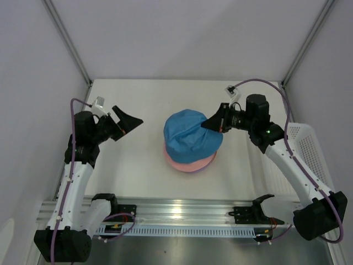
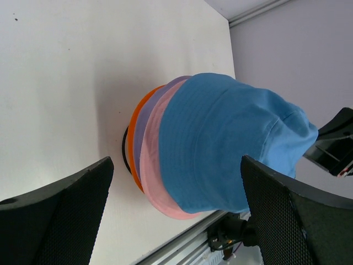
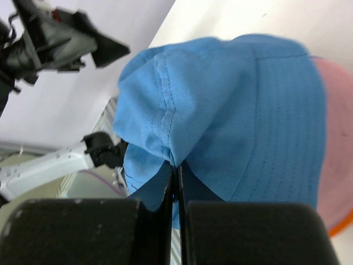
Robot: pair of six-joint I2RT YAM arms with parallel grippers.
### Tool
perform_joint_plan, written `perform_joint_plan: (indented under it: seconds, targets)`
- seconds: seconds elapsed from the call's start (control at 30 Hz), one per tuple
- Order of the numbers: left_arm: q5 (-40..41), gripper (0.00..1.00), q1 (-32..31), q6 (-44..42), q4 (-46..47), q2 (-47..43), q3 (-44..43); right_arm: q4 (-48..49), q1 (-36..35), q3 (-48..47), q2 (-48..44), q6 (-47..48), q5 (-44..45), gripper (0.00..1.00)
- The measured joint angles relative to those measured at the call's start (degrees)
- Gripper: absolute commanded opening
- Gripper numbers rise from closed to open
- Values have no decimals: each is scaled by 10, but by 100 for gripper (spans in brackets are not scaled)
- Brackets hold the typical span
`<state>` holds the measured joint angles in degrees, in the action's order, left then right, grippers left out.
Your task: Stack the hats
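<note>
Top view: a stack of bucket hats sits near the middle of a white tabletop [image 1: 132,176]. The blue hat [image 1: 190,135] is uppermost, and the brim of the pink hat [image 1: 190,164] shows beneath it on the near side. The left arm [image 1: 77,165] rises from its base at the near left corner, bends at the elbow and points its wrist to the right, toward the stack. The left fingers [image 1: 128,118] are spread wide, holding nothing, and are apart from the hats. The right arm [image 1: 292,160] climbs from the near right corner, past a white slotted basket [image 1: 309,146], then turns left. The right fingers [image 1: 215,122] meet the right side of the blue hat's crown.

Left wrist view: the 2 black fingers frame the stack with a wide gap between them. 4 hats are nested: the orange hat [image 2: 132,152] lowest, then the purple hat [image 2: 141,127], pink, and blue on top. A thin black ring [image 2: 124,149] shows under the orange brim.

Right wrist view: the 2 fingers are pressed almost together, pinching a fold of blue fabric that bunches at their tips. The pink brim shows at the right edge, with a sliver of orange below it.
</note>
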<state>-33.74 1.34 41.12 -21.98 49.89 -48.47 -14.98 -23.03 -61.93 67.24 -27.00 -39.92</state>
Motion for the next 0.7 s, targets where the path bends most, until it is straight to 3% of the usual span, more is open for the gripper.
perform_joint_plan:
  seconds: [0.17,0.23,0.33,0.37,0.43,0.57,0.7]
  targets:
    - [1,100,-6,-2,4,-1,0,-9,29,14,-43,1,27,6]
    - [2,99,-6,-2,4,-1,0,-3,30,30,-56,-3,28,18]
    - [5,99,-12,-3,4,-1,0,-1,29,49,-57,-7,29,42]
    - [5,100,-16,-5,4,-1,0,-2,29,54,-55,-8,29,63]
    - [5,100,-26,-6,3,-1,0,-12,29,59,-52,-7,32,85]
    - [5,99,-43,-8,3,0,0,-34,45,52,-58,3,37,100]
    - [2,99,-52,-13,3,3,0,-44,143,50,-97,-18,35,100]
